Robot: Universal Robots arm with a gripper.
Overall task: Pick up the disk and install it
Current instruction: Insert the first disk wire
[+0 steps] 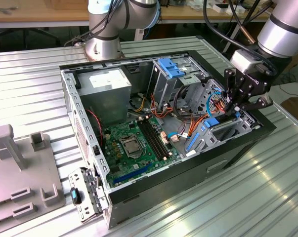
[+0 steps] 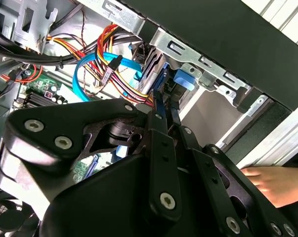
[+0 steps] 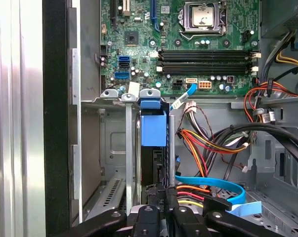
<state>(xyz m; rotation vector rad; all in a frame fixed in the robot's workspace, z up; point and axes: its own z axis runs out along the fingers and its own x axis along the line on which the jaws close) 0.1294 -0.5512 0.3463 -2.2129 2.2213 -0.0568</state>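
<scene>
One open black computer case (image 1: 237,148) holds one green motherboard (image 1: 134,143), one blue-railed disk (image 3: 153,129), four black memory slots (image 3: 205,60).

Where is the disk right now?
The disk stands on edge in the metal drive bay at the exterior view's right end of the computer case, beside the orange and blue cables. The gripper is right above it, fingers closed on its edge.

coloured cables (image 3: 208,143) crowd one side of the drive bay (image 3: 126,148); case wall (image 3: 57,118) flanks the other.
</scene>
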